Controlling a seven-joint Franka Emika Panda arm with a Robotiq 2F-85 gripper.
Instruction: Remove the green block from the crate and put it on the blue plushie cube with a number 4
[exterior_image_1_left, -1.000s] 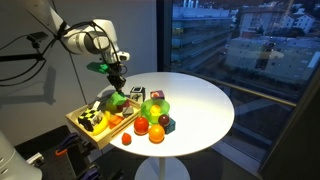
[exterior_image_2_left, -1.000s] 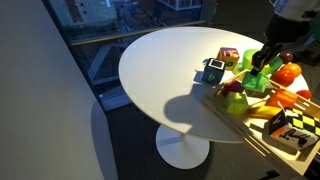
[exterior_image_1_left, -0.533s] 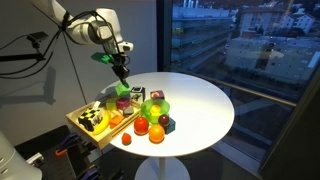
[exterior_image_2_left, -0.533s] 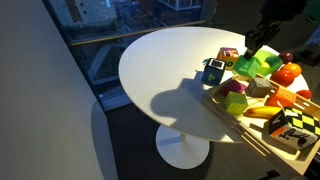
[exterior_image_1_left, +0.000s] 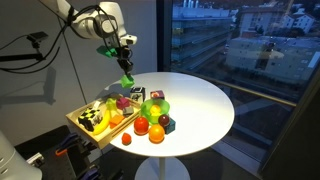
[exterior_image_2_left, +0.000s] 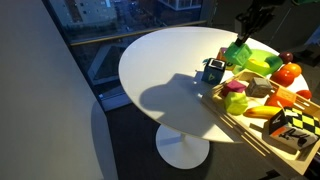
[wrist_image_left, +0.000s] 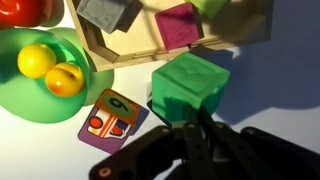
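Observation:
My gripper (exterior_image_1_left: 126, 70) is shut on the green block (exterior_image_1_left: 127, 80) and holds it in the air above the table, just past the far edge of the wooden crate (exterior_image_1_left: 84, 122). In an exterior view the block (exterior_image_2_left: 238, 52) hangs under the gripper (exterior_image_2_left: 246, 32), to the right of the blue plushie cube (exterior_image_2_left: 212, 71). The blue cube also shows near the crate's far edge. In the wrist view the green block (wrist_image_left: 190, 88) sits between the fingers (wrist_image_left: 196, 122), beside the crate (wrist_image_left: 150, 45). The blue cube is mostly hidden behind the green block in the wrist view.
A multicoloured plush cube (wrist_image_left: 112, 115) lies just left of the block; it also shows in both exterior views (exterior_image_2_left: 228, 56) (exterior_image_1_left: 137, 93). A green bowl (wrist_image_left: 25, 95) holds yellow fruit. Orange fruits (exterior_image_1_left: 149, 129) lie near the table's front. The crate holds several toys (exterior_image_2_left: 262, 95).
The gripper has risen out of the crate with the green block and moved away from it over the white table, toward the plush cubes.

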